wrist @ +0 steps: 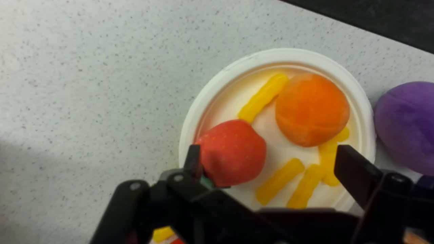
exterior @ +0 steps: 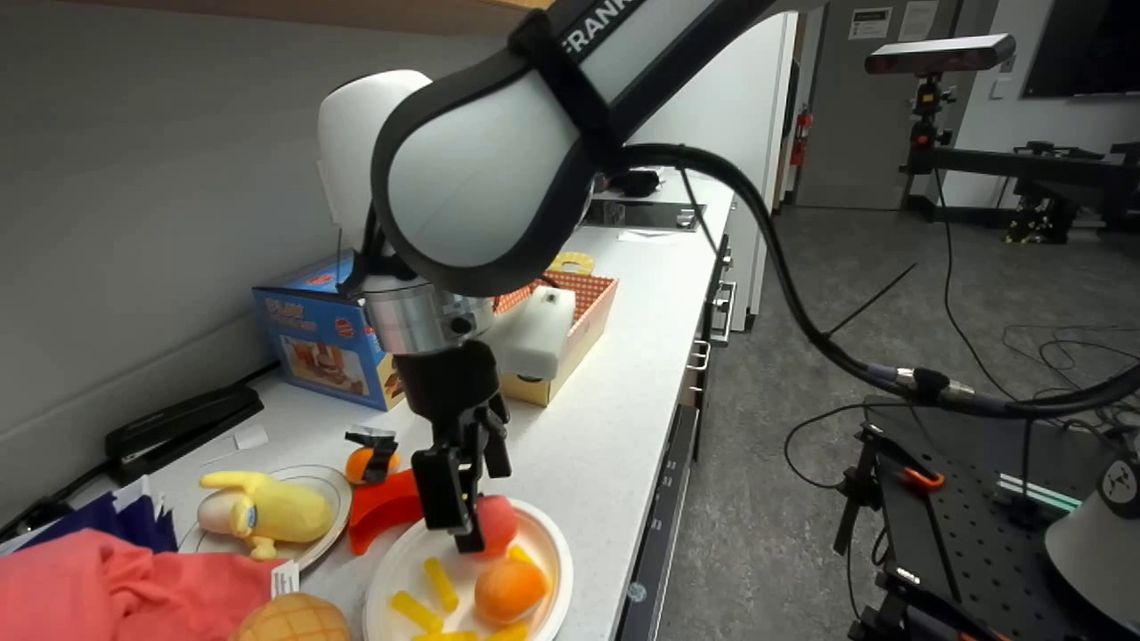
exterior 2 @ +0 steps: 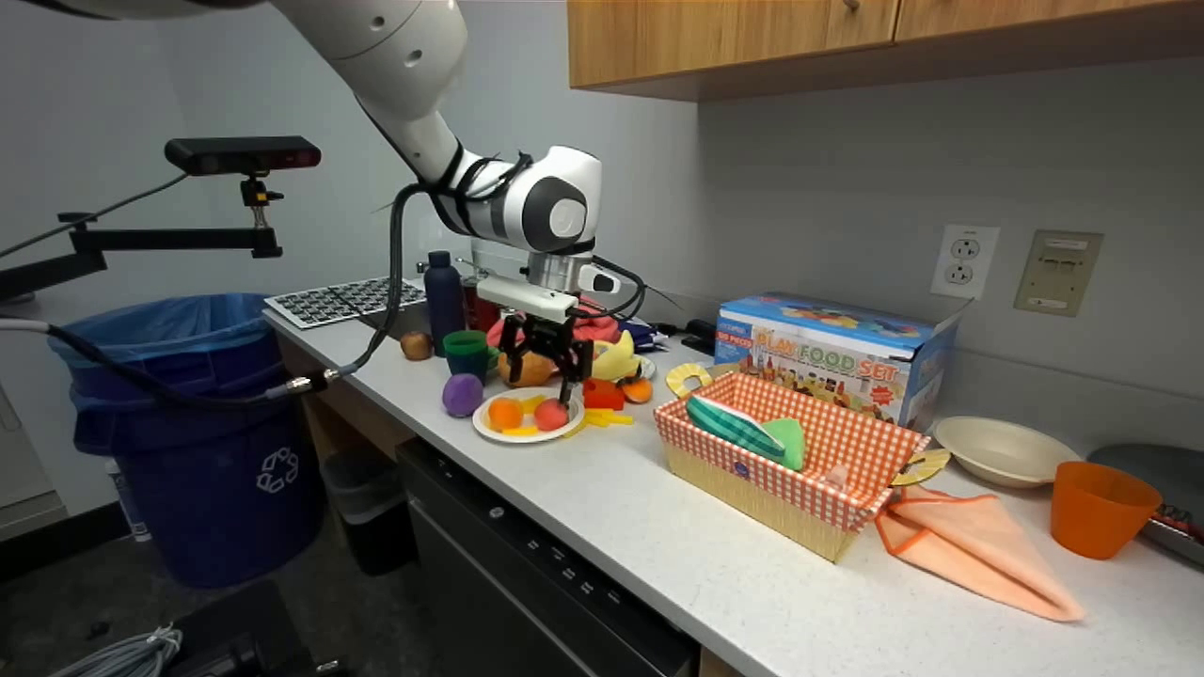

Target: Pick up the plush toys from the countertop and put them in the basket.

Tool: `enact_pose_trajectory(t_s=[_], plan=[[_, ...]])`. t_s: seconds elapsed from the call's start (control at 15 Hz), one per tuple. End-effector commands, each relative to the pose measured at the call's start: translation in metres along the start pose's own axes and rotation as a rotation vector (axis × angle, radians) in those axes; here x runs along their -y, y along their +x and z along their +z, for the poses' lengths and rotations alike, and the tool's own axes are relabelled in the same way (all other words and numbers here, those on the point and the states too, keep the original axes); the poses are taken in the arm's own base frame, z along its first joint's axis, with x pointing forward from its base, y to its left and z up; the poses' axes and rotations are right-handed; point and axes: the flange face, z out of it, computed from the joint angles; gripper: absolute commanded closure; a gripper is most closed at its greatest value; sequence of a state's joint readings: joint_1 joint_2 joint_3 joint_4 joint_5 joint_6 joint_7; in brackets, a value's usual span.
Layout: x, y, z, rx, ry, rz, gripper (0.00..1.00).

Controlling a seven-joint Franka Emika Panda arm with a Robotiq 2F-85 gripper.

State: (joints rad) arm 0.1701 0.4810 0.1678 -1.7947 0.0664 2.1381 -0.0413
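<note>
A red strawberry-like toy [wrist: 234,154] and an orange toy [wrist: 312,110] lie with several yellow sticks on a white plate [wrist: 203,101]. The plate also shows in both exterior views [exterior: 378,605] [exterior 2: 489,432]. My gripper [wrist: 268,149] is open above the plate. One finger is close beside the red toy; I cannot tell whether it touches. The other finger is over the plate's right side in the wrist view. A purple toy [wrist: 407,125] sits beside the plate. The rectangular basket [exterior 2: 752,512], tan with an orange checked lining, holds a green striped toy [exterior 2: 734,428] and a light green toy [exterior 2: 788,442].
A blue box [exterior 2: 818,357] stands behind the basket. A yellow banana toy [exterior: 294,512] lies on another plate, near a red piece [exterior: 383,516]. A green cup [exterior 2: 466,355] and dark bottle [exterior 2: 444,301] stand near. The counter's front edge [exterior: 655,472] runs close to the white plate.
</note>
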Motion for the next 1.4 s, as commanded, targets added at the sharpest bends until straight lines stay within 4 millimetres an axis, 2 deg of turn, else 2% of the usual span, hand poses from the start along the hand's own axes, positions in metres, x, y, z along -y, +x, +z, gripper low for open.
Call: enact_pose_trajectory(t_s=[0.0, 0.27, 0.53, 0.6, 0.73, 0.8, 1.07, 1.33], plan=[[-0.018, 0.023, 0.005, -0.001, 0.024, 0.066, 0.0], [-0.029, 0.031, 0.013, 0.007, 0.019, 0.121, 0.0], [-0.027, 0.032, 0.019, 0.023, 0.002, 0.158, 0.0], [-0.027, 0.031, 0.019, 0.026, 0.0, 0.167, 0.04], [-0.028, 0.03, 0.02, 0.031, 0.001, 0.183, 0.15], [-0.027, 0.03, 0.02, 0.034, 0.004, 0.19, 0.3], [-0.028, 0.031, 0.02, 0.036, 0.011, 0.199, 0.62], [-0.031, 0.032, 0.016, 0.022, 0.013, 0.206, 0.89]])
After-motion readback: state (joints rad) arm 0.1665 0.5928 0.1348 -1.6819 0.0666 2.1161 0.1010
